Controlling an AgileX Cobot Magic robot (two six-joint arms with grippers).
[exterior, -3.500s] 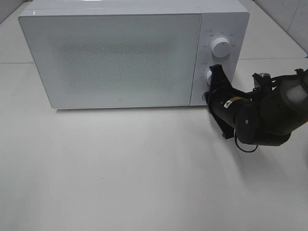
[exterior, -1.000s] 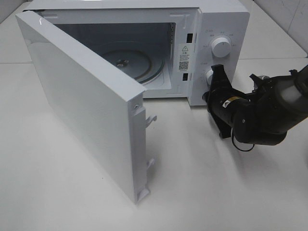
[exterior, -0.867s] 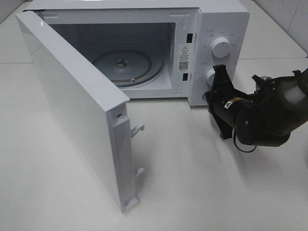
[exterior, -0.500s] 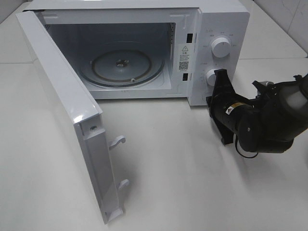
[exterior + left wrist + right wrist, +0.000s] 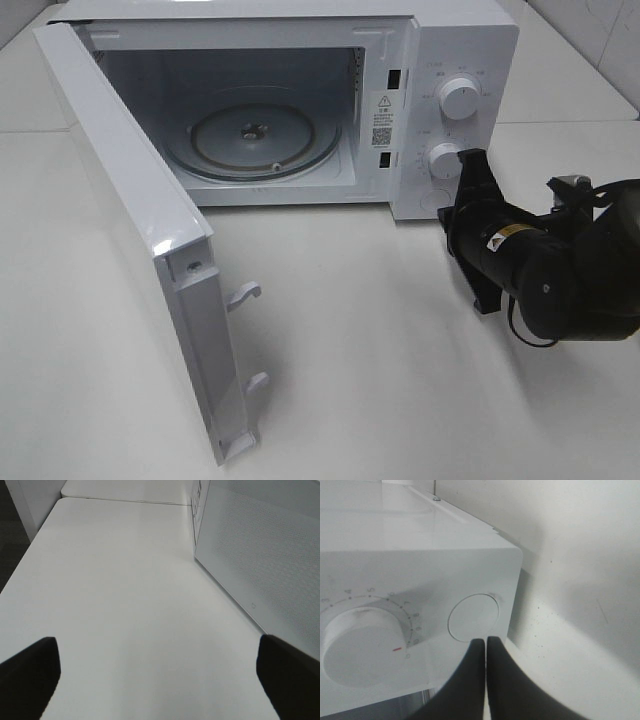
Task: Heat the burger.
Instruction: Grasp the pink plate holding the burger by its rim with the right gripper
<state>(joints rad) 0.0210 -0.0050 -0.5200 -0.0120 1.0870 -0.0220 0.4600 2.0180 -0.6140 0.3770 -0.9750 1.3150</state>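
The burger is out of view in every frame. The white microwave (image 5: 455,40) stands at the back with its door (image 5: 140,230) swung wide open to the left. The glass turntable (image 5: 250,135) inside is bare. My right gripper (image 5: 462,195) is shut and empty, just in front of the control panel's lower right corner. In the right wrist view its closed fingertips (image 5: 485,650) point at the round door button (image 5: 473,617), beside the lower knob (image 5: 360,640). My left gripper (image 5: 160,675) is open and empty over bare table, beside the door's outer face (image 5: 265,560).
Two white knobs (image 5: 460,97) sit on the panel. The open door's latch hooks (image 5: 243,295) stick out toward the table's middle. The white table (image 5: 380,380) runs to the front and right. A tiled wall (image 5: 600,30) rises at the back right.
The microwave door went from shut to wide open, swinging left. My right gripper has drawn back a little to the right, away from the panel.
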